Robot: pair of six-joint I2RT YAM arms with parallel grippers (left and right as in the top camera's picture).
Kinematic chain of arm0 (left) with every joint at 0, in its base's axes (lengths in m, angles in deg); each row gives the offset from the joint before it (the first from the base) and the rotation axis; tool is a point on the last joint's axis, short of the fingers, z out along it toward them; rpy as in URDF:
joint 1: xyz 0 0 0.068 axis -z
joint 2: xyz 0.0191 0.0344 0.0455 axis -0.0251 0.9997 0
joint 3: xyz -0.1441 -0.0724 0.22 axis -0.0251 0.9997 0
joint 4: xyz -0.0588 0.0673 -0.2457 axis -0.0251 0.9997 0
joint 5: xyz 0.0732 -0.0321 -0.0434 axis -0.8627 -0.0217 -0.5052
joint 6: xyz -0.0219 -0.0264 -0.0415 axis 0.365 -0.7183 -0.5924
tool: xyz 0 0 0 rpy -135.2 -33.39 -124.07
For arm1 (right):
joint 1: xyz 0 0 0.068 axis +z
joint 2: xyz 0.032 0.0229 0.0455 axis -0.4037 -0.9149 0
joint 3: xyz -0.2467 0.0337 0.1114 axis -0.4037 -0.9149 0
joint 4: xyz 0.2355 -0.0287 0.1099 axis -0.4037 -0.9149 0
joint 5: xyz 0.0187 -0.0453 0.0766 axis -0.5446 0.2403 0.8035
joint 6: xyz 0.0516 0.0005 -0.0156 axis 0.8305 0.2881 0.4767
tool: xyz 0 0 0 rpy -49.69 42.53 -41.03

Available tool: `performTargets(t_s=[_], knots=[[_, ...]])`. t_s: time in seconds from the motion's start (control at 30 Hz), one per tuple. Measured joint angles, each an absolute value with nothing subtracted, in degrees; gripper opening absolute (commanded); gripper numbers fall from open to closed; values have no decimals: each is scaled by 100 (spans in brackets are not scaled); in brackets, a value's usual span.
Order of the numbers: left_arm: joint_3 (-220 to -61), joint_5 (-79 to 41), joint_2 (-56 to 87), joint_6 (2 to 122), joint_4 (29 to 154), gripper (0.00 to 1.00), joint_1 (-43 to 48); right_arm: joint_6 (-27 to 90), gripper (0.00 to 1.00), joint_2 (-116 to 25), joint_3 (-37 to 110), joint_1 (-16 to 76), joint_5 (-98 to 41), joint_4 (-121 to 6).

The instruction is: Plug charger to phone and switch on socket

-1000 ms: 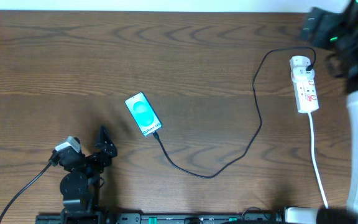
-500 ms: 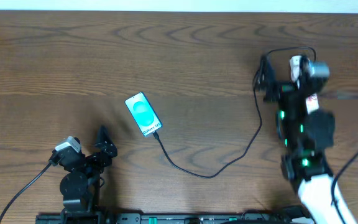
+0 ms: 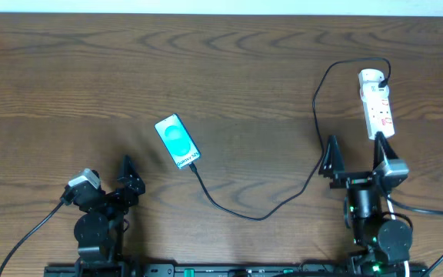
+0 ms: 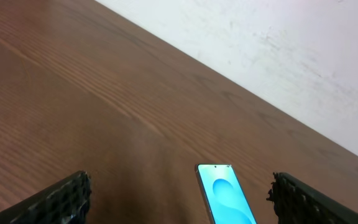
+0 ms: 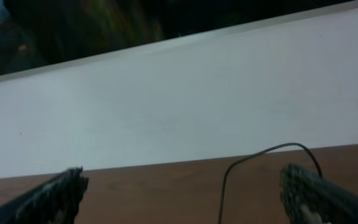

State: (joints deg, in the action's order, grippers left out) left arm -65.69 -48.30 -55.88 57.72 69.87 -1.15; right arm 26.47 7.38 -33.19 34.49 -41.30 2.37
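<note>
Brown wooden table [image 3: 229, 69]; white wall [image 4: 278, 43]

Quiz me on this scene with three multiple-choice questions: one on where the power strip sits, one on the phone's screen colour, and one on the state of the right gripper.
1. In the overhead view, where on the table does the socket lie?
A) far right
B) near-left corner
C) centre

2. What colour is the screen of the phone?
A) red
B) teal-green
C) yellow

3. How is the right gripper?
A) shut on the phone
B) shut, empty
C) open, holding nothing

Answers:
1 A: it lies towards the far edge on the right side.
2 B: the lit screen shows teal-green in both the overhead and left wrist views.
3 C: its jaws stand wide apart with nothing between them.
</note>
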Motion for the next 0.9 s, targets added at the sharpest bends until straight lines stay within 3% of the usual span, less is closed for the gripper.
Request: performTargets(t_s=[0.4,0.9], knots=[[-6569,-4830,-5588,5772,6990,93,-115,2651,99,2349,-3668,3147,-3997,-2814],[-6569,-4830,-5588,5772,6990,93,-115,2649,99,2364,-3668,2767,-3868,-2849]])
